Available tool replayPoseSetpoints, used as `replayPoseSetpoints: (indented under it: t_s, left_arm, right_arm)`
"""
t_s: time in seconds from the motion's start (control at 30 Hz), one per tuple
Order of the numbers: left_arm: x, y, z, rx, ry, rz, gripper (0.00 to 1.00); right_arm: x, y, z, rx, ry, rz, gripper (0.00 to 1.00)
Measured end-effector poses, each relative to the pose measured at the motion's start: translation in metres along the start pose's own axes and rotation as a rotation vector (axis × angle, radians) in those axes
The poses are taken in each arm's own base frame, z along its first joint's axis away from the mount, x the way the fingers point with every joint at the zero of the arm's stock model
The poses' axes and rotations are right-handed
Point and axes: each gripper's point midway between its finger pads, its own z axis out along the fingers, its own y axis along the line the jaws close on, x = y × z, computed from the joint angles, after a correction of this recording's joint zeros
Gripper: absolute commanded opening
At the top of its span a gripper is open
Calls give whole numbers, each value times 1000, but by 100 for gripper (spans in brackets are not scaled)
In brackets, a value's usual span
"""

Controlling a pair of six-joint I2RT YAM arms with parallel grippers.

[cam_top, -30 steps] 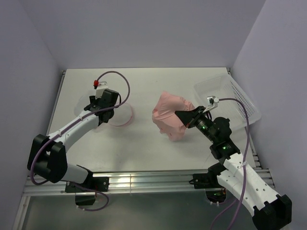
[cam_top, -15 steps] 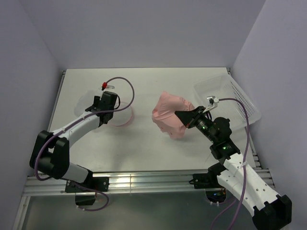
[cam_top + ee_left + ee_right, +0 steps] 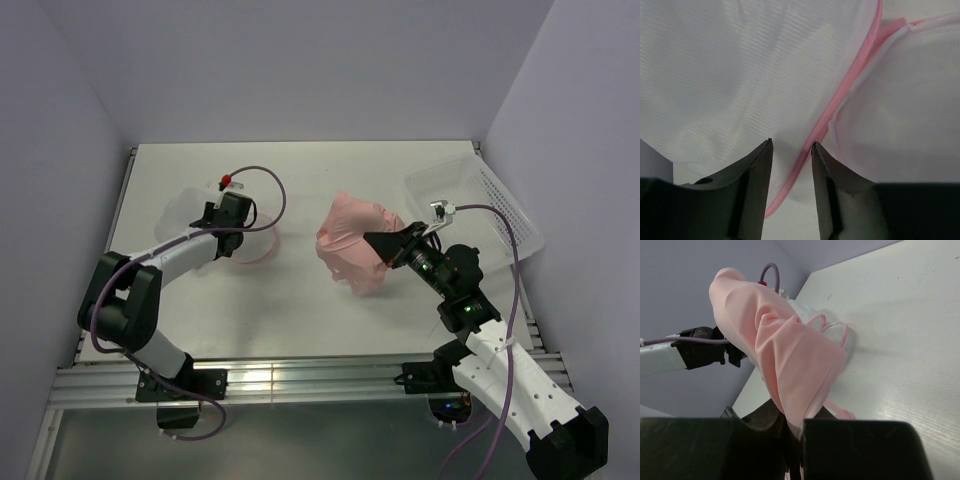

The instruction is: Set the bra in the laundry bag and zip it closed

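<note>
- The table [image 3: 300, 320] first: the laundry bag [image 3: 185, 215] lies on it at the left arm's side. Everything below is placed from that bag.
- The white basket [image 3: 500, 200] sits well away from the bag at the far right edge. It is out of this play, so any carry should run clear of it.
- The bag is white mesh, partly standing up, and its mouth edges are visibly apart. The step in hand, I judge, is lifting one lip so there is a wider opening.
- The bra [image 3: 350, 245] hangs bunched, well apart from the bag on its right-arm side and clear of the tabletop. It should wait there until the mouth gapes, then go in bulk first, straps trailing.
- The right gripper [image 3: 789, 422] is clamped tight on the bra, fabric spilling up out of its jaws. That is a sound hold, no need to re-grip.
- The left gripper [image 3: 791, 144] is right down on the bag with its jaws narrow but not touching.
- The pink zipper rim [image 3: 850, 82] runs through that gap. Pinch the rim alone, one layer, not both mesh walls, or the lift will close the mouth rather than open it.
</note>
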Motion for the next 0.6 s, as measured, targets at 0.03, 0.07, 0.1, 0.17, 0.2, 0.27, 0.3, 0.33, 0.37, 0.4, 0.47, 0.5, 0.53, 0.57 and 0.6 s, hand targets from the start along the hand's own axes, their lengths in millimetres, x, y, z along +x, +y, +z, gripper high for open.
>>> replayPoseSetpoints:
  t_s: [0.03,0.07,0.1,0.17,0.2,0.27,0.3,0.33,0.37,0.4,0.47,0.5,0.53,0.57,0.6]
  left_arm:
    - [0,1,1,-10,-2,2,41]
    - [-1,3,2,-23,-4,3,41]
    - [-1,4,3,-35,-6,4,41]
    - [0,5,7,-59,-6,10,41]
    - [0,6,8,-70,-5,13,40]
    - [2,7,11,-87,-1,25,34]
    - [3,8,12,-94,0,27,26]
    - [2,9,12,-100,-1,27,22]
    - [1,9,12,-101,-4,27,19]
    - [0,9,12,-102,-9,22,10]
    - [-2,9,11,-99,-14,15,3]
    - [-3,10,10,-99,-18,11,0]
    - [-4,10,8,-97,-22,6,0]
    - [-6,11,7,-96,-28,1,0]
    - [-8,12,4,-91,-35,-8,0]
  right_arm:
    - [0,0,0,-3,3,0,0]
    - [1,1,0,-4,4,0,0]
    - [1,1,0,-6,6,0,0]
    - [1,1,0,-7,7,0,0]
    - [1,1,0,-8,8,0,0]
    - [2,2,0,-10,9,0,0]
    - [2,2,0,-11,10,0,0]
    - [2,2,0,-11,11,0,0]
    - [2,2,0,-11,11,0,0]
    - [2,2,0,-12,11,0,0]
    - [2,2,0,-12,12,0,0]
    - [3,2,0,-13,15,1,0]
    - [3,2,0,-12,17,1,0]
    - [4,2,0,-13,19,1,0]
    - [4,1,0,-13,21,2,0]
